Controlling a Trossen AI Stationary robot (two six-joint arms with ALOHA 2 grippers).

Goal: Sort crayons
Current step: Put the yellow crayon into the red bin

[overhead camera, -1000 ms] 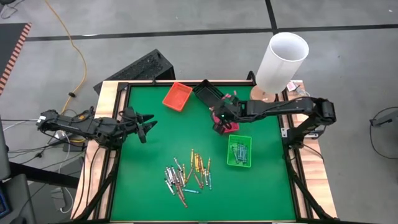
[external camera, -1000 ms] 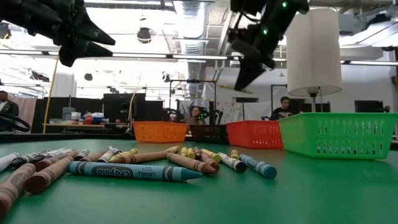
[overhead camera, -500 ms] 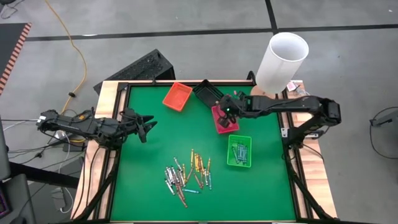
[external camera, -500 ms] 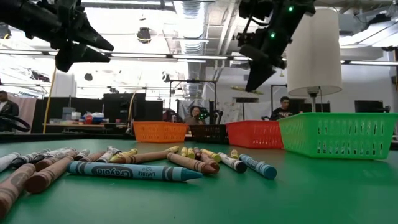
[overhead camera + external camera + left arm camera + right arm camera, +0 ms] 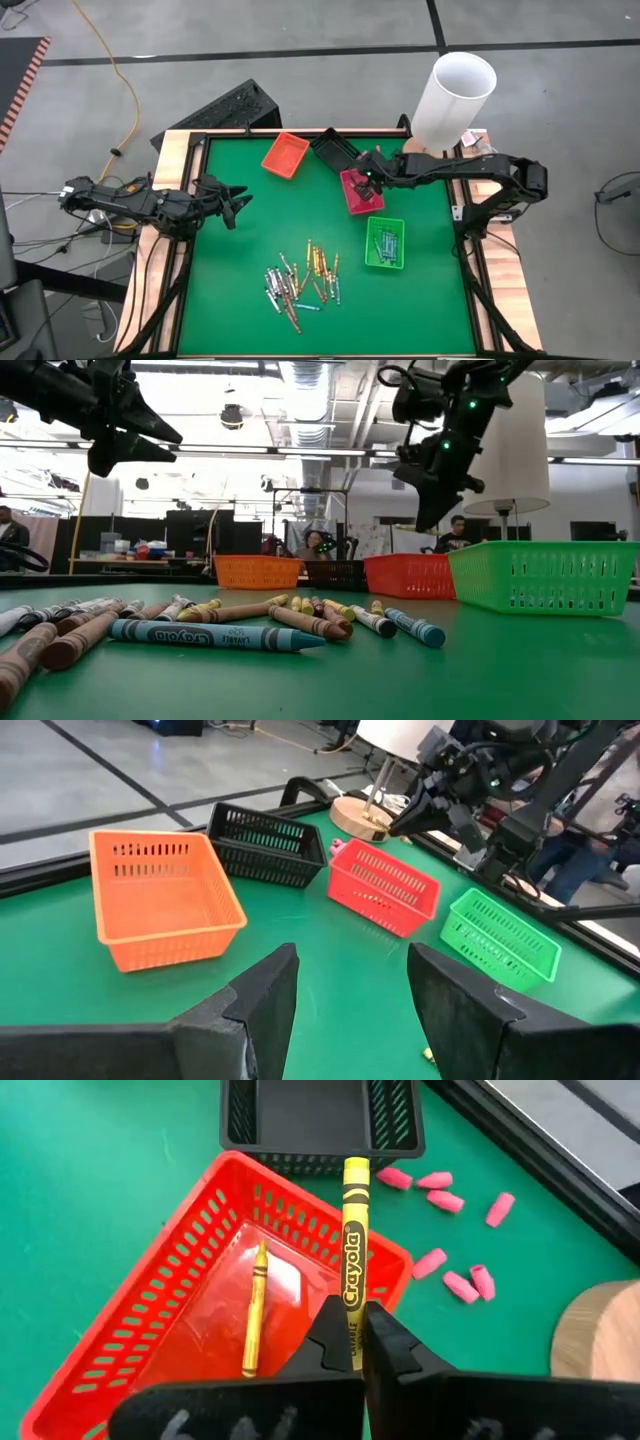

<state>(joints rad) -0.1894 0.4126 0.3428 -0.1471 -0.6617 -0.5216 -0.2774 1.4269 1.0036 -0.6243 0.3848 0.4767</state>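
Step in hand, as judged: delivery of one yellow crayon point(image 5: 354, 1250) to the red tray point(image 5: 150, 1330). Right gripper point(image 5: 347, 1342) pinched shut on that crayon at its lower end, crayon pointing out past the fingertips, poised above the red tray's far rim, near the black tray point(image 5: 320, 1115). One yellow crayon point(image 5: 254, 1310) already lying inside the red tray, so yellow sorted there by the look of it. Pink bits point(image 5: 450, 1230) scattered on the mat just beyond the red tray, beside a wooden lamp base point(image 5: 600, 1335). Left gripper point(image 5: 235, 203) hovering over the left side of the table, jaws partly open and holding nothing, waiting. Main heap of crayons point(image 5: 300, 280) lying loose on the near middle of the green mat point(image 5: 230, 290), well apart from all trays; several already in the green tray point(image 5: 385, 243) on the right. Orange tray point(image 5: 285, 154) at the far side, apparently without contents. Next move, as judged: shift slightly back over the red tray's floor, lower a little, then part the fingers for a drop clear of the rim. Risk: crayon striking the rim and rolling out among the pink bits. After release: return to the heap for the next stick. Task far from complete, with most of the heap unsorted
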